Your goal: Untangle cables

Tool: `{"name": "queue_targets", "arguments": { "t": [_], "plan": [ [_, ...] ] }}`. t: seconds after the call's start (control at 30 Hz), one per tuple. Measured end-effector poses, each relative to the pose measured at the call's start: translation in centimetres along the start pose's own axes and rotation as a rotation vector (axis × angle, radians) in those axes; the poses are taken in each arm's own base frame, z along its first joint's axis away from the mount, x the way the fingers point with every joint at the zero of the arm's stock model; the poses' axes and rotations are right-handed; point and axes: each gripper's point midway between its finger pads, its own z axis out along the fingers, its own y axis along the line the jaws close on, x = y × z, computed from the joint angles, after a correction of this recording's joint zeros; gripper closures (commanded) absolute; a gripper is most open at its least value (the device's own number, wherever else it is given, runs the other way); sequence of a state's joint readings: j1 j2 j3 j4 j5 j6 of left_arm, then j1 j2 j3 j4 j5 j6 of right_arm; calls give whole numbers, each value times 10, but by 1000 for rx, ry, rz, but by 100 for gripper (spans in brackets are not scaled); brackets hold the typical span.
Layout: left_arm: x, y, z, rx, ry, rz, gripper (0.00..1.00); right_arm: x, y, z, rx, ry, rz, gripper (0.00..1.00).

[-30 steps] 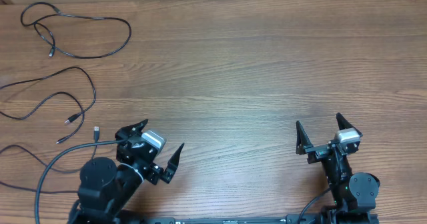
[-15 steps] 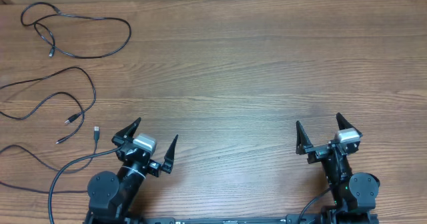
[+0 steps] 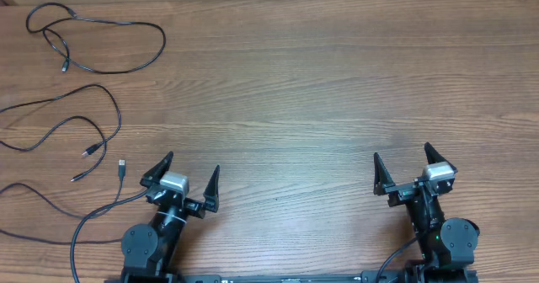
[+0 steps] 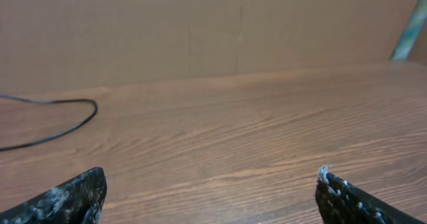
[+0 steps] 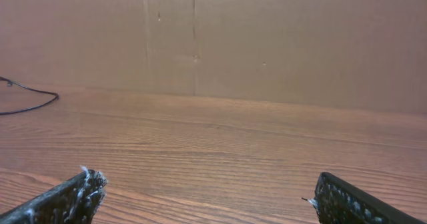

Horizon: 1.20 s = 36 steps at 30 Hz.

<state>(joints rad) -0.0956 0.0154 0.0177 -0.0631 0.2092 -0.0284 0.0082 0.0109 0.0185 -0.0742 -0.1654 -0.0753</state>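
Cables (image 3: 116, 108) lie loose on the far-left part of the wooden table (image 3: 303, 81), well apart from both grippers. The overhead view shows them spread out as separate thin black cords: one forms a wide loop (image 3: 162, 39) in the far-left corner, another winds in curves nearer the middle of the left edge, and a small plug (image 3: 122, 163) rests just left of the left gripper (image 3: 192, 162) without touching it. More black cord trails along the near-left edge beside the left arm; whether that is a task cord or arm wiring cannot be told. Only the overhead view gives this layout. The left wrist view catches just one curved bend of cord (image 4: 40, 102) at its left side, in front of a brown panel (image 4: 200, 31) behind the table. The right wrist view shows only a short bend of cord (image 5: 40, 104) far off at its left edge. The left gripper's jaws stand spread wide with nothing between them, its dark fingertips (image 4: 73, 194) high over bare wood. The right gripper (image 3: 402, 152), at the near right, is likewise spread wide and empty, its fingertips (image 5: 70, 197) framing bare table.
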Motion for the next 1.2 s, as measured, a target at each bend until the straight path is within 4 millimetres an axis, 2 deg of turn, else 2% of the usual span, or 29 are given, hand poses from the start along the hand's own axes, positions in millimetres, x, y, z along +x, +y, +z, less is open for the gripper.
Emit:
{"name": "queue_targets", "arguments": {
  "t": [0.63,1.2],
  "plan": [
    [5,24,-1,-138,15,31,0,0,0,0,0,0,0,0],
    [6,48,-6,-258,8,-65,1,0,0,0,0,0,0,0]
  ]
}}
